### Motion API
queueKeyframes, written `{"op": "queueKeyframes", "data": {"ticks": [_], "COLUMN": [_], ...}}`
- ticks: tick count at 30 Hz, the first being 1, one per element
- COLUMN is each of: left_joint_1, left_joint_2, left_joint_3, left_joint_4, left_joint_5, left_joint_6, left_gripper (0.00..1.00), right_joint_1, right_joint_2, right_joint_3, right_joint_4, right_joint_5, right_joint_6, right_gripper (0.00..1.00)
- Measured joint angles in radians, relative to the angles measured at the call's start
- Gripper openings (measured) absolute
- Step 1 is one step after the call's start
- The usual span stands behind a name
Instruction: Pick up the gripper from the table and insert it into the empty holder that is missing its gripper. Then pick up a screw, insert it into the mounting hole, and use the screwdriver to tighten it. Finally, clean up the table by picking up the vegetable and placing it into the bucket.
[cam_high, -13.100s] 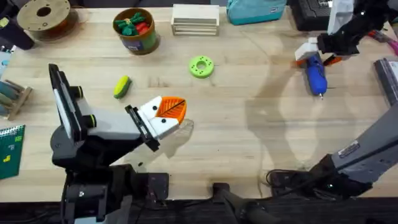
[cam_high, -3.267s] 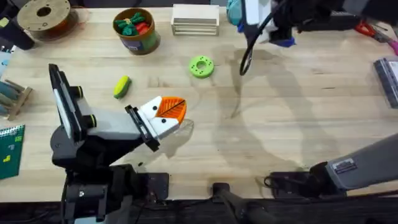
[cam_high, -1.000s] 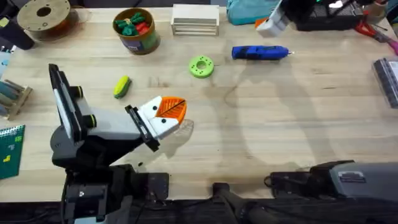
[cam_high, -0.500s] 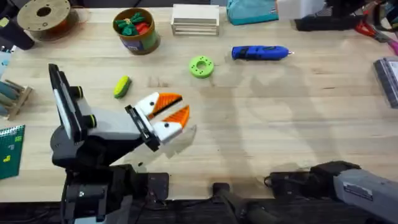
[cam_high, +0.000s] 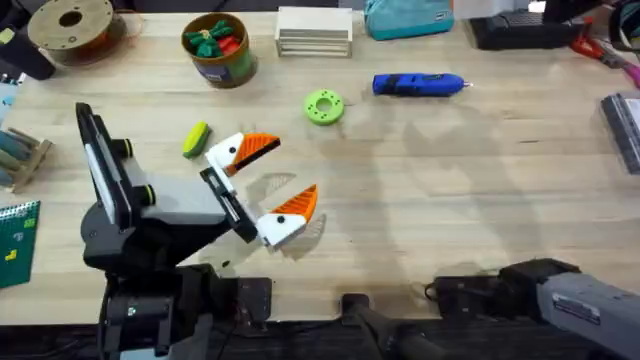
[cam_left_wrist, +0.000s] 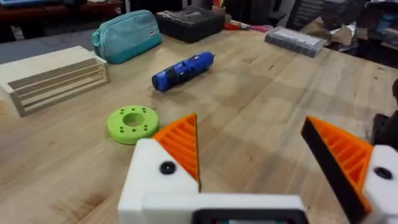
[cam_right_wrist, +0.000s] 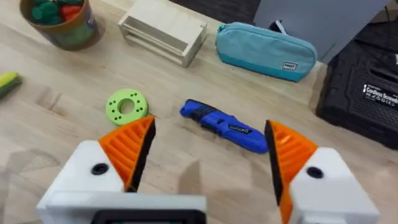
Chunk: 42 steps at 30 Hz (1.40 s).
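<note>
Screwdriver, vegetable and bucket on the wooden table.
The blue screwdriver (cam_high: 418, 85) lies flat on its side, with its thin metal tip pointing to the right in the overhead view. The yellow and green vegetable (cam_high: 195, 139) lies near the left edge, well apart from it. The bucket (cam_high: 218, 47) stands upright at the far side and holds red and green toy pieces (cam_high: 216, 39).

Even, bright light from above falls on my pale worktop (cam_high: 480, 200), leaving only faint, soft-edged shadows across its right half in the overhead view, no harsh glare, while my wrist views blur my own near fingers (cam_left_wrist: 177, 155) and soften the far background behind the worktop.
</note>
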<state>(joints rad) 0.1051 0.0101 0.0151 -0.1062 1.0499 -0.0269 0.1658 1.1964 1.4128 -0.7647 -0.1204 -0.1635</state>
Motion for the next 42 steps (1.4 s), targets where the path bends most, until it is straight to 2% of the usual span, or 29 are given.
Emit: {"op": "queueKeyframes", "data": {"ticks": [3, 4, 9, 10, 18, 24, 28, 33, 42], "left_joint_1": [0.000, 0.000, 0.000, 0.000, 0.000, 0.000, 0.000, 0.000, 0.000], "left_joint_2": [0.000, 0.000, 0.022, 0.158, 0.487, 0.734, 0.866, 0.991, 1.068], "left_joint_3": [0.012, 0.073, 0.252, 0.447, 0.766, 1.011, 1.138, 1.245, 1.262], "left_joint_4": [-0.002, -0.048, -0.234, -0.397, -0.710, -0.917, -1.001, -1.056, -1.058], "left_joint_5": [-0.044, -0.087, -0.185, -0.253, -0.428, -0.586, -0.672, -0.721, -0.751], "left_joint_6": [-0.029, -0.039, -0.044, -0.010, 0.071, 0.099, 0.164, 0.261, 0.313], "left_gripper": [0.985, 0.985, 0.985, 0.985, 0.985, 0.985, 0.985, 0.985, 0.985], "right_joint_1": [0.000, 0.000, 0.000, 0.000, 0.000, 0.000, 0.000, 0.000, 0.000], "right_joint_2": [0.005, 0.005, 0.005, 0.005, 0.005, 0.005, 0.005, 0.005, 0.005], "right_joint_3": [0.000, 0.000, 0.000, 0.000, 0.000, 0.000, 0.000, 0.000, 0.000], "right_joint_4": [0.000, 0.000, 0.000, 0.000, 0.000, -0.019, -0.048, -0.055, -0.056], "right_joint_5": [0.000, 0.000, 0.000, 0.000, 0.000, 0.000, 0.000, 0.000, 0.000], "right_joint_6": [0.000, 0.001, 0.001, 0.003, 0.003, 0.003, 0.003, 0.003, 0.003], "right_gripper": [0.990, 0.991, 0.992, 0.990, 0.990, 0.990, 0.990, 0.990, 0.991]}}
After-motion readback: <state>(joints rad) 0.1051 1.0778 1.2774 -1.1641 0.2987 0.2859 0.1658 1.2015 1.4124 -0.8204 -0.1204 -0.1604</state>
